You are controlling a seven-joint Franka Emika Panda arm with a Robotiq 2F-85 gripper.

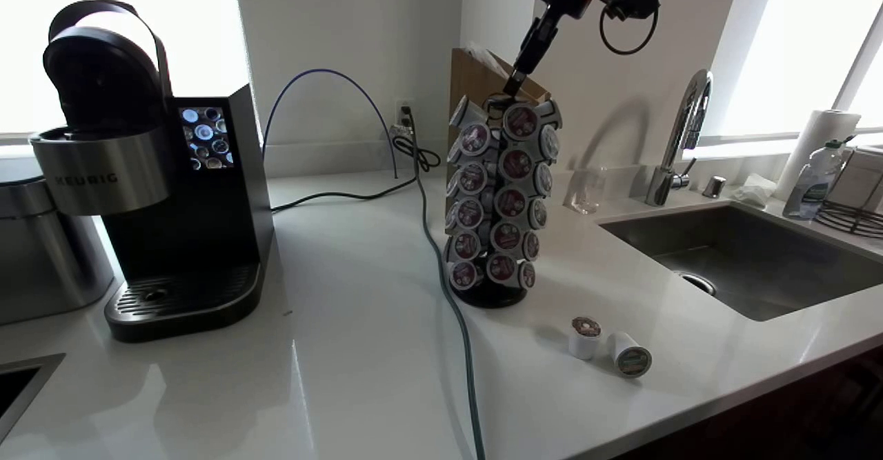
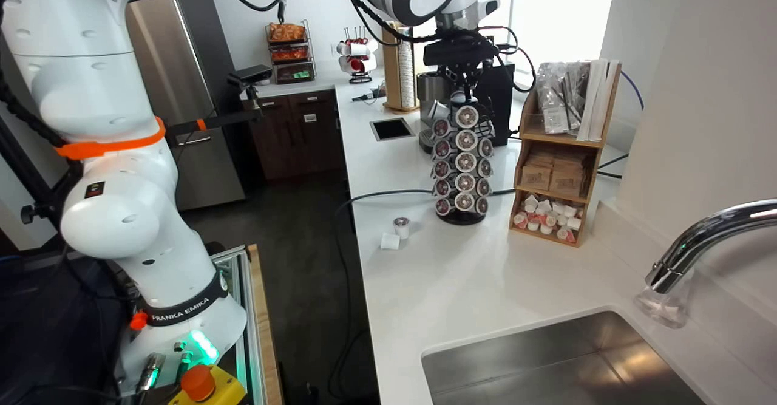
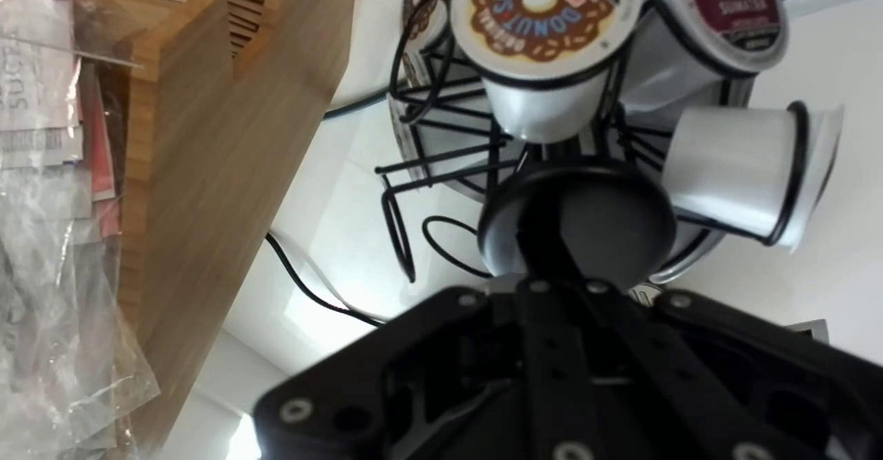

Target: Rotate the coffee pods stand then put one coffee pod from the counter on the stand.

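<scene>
In an exterior view, a black and silver coffee maker is at the left of the frame, with its top flipped up. It sits on the shiny white counter. Next, a long dark green cord curves down to the bottom edge. The coffee pods stand is near the middle, standing up straight, with round pods in rows. Behind it is a wooden shelf. The gripper comes down on a slant from the top, with its tips at the top of the stand. The coffee pod stands on the counter, brown side up, lower and to the right of the stand. Just right of it, another pod lies on its side. Then come the shiny tap and the steel sink.

In an exterior view, the white robot arm fills the left. The coffee pod is near the middle, then the stand, then the shelf with brown packets.

In the wrist view, the shelf is at the left and the stand's top is at the upper middle. The jaws point up from the bottom edge. They are closed together, right at a round dark cap on the stand. I cannot tell if they touch it.
</scene>
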